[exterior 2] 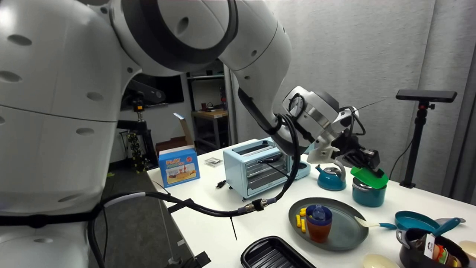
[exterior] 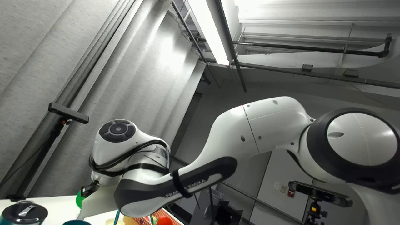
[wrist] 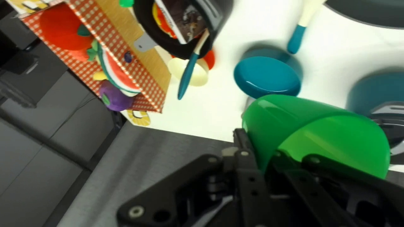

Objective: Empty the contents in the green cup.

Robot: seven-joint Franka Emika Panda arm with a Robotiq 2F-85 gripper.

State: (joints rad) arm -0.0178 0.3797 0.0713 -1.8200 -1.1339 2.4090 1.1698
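Observation:
The green cup [wrist: 293, 110] is held in the air and tilted well over on its side in the wrist view. Its mouth opens toward the lower right there. The part of its inside that shows is bare green; the rest is hidden. My gripper [wrist: 260, 142] is shut on the cup's wall, with one finger outside and one inside the rim. In an exterior view the cup [exterior 2: 366, 176] is at the gripper's tip [exterior 2: 377, 166], and its image overlaps the top of a teal pot [exterior 2: 368, 197]. In an exterior view only part of the cup [exterior: 80, 200] shows.
A grey plate [exterior 2: 349, 238] bears several yellow pieces [exterior 2: 298, 220] and a blue-and-red cup [exterior 2: 319, 229]. A teal kettle [exterior 2: 332, 181], light-blue toaster oven [exterior 2: 238, 169], black tray [exterior 2: 256, 258] and black pot [exterior 2: 411, 255] stand around. A red-checked box [wrist: 151, 91] holds toy food.

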